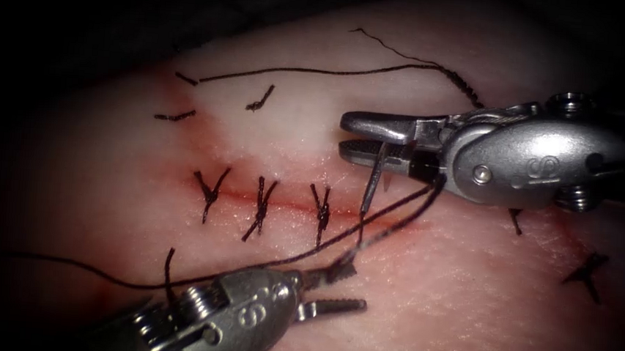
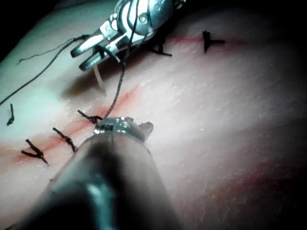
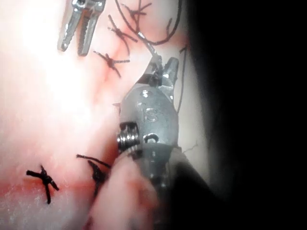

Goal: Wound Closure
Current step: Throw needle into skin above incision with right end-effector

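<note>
Endoscope view: three dark knotted stitches [image 1: 260,207] cross the red cut [image 1: 288,203] in the pale, glistening tissue [image 1: 465,296], just beyond the left tool [image 1: 334,287]. Its serrated fingers [image 1: 336,304] stand apart, holding nothing; dark thread [image 1: 100,277] runs close past them. The right tool [image 1: 363,139] has its fingers clamped on the needle [image 1: 373,183], gripped near one end, the slim steel shaft hanging down from them toward the cut; whether its tip enters the tissue, I cannot tell. Short cut ends of thread [image 1: 259,100] lie above.

Left wrist view: right tool [image 2: 88,52] clamped, needle [image 2: 100,79] pale below its fingers, thread [image 2: 117,93] trailing down.

Right wrist view: left tool [image 3: 79,40] open, beside a stitch [image 3: 111,61].
</note>
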Controlling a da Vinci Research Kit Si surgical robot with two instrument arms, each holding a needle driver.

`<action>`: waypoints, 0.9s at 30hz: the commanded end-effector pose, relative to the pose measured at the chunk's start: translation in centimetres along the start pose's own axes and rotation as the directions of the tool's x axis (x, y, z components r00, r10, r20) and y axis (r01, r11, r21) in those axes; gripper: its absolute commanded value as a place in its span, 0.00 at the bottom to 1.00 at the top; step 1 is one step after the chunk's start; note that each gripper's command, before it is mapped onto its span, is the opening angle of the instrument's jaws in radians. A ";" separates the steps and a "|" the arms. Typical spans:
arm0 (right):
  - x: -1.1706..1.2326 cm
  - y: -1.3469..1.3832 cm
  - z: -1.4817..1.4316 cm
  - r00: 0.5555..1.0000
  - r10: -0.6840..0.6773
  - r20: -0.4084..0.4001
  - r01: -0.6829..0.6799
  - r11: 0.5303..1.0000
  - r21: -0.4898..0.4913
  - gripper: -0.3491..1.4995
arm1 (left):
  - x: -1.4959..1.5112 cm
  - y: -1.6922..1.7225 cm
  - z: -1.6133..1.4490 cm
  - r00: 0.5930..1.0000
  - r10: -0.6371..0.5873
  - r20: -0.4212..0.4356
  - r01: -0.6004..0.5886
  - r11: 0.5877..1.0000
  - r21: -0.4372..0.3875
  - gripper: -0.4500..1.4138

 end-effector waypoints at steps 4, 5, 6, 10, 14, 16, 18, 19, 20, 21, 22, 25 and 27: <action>-0.08 -0.18 0.04 0.999 -0.041 -0.023 0.041 0.999 -0.017 0.00 | 0.07 -0.03 -0.13 1.000 0.001 0.007 -0.001 1.000 0.006 0.25; -0.09 -0.22 0.01 0.998 -0.053 -0.026 0.052 0.998 -0.023 0.00 | 0.08 -0.02 -0.17 1.000 -0.001 0.011 0.001 1.000 0.012 0.25; -0.10 -0.26 -0.01 0.998 -0.063 -0.026 0.063 0.998 -0.026 0.00 | 0.08 -0.02 -0.22 1.000 -0.003 0.017 0.003 1.000 0.019 0.25; -0.13 -0.46 -0.12 0.993 -0.108 -0.045 0.106 0.993 -0.046 0.00 | 0.07 0.03 -0.36 1.000 -0.004 0.028 0.004 1.000 0.015 0.25; -0.16 -0.64 -0.21 0.989 -0.135 -0.054 0.131 0.990 -0.059 0.00 | 0.05 0.16 -0.56 0.997 0.001 0.075 -0.001 1.000 0.006 0.25; -0.20 -0.73 -0.24 0.988 -0.145 -0.055 0.141 0.988 -0.065 0.00 | 0.06 0.22 -0.66 0.997 0.001 0.084 -0.002 1.000 0.003 0.25; -0.24 -0.78 -0.24 0.987 -0.151 -0.053 0.148 0.987 -0.069 0.00 | 0.07 0.27 -0.78 0.996 0.006 0.090 -0.006 1.000 -0.001 0.25; -0.26 -0.79 -0.24 0.987 -0.154 -0.049 0.150 0.986 -0.071 0.00 | 0.08 0.29 -0.83 0.996 0.004 0.092 -0.004 1.000 -0.002 0.25; -0.29 -0.81 -0.24 0.986 -0.157 -0.048 0.154 0.986 -0.071 0.00 | 0.11 0.30 -0.87 0.996 0.002 0.094 -0.002 1.000 -0.001 0.25; -0.31 -0.82 -0.23 0.986 -0.159 -0.044 0.156 0.985 -0.073 0.00 | 0.12 0.32 -0.90 0.995 0.006 0.097 -0.007 1.000 0.001 0.25; -0.33 -0.84 -0.23 0.985 -0.168 -0.044 0.164 0.984 -0.074 0.00 | 0.14 0.33 -0.92 0.995 0.005 0.098 -0.005 1.000 0.000 0.25; -0.40 -0.89 -0.20 0.987 -0.159 -0.038 0.156 0.985 -0.069 0.00 | 0.16 0.35 -0.96 0.995 0.003 0.100 -0.003 1.000 0.001 0.25; -0.45 -0.93 -0.19 0.988 -0.149 -0.034 0.146 0.987 -0.061 0.00 | 0.16 0.35 -0.96 0.995 0.008 0.100 -0.008 1.000 0.001 0.25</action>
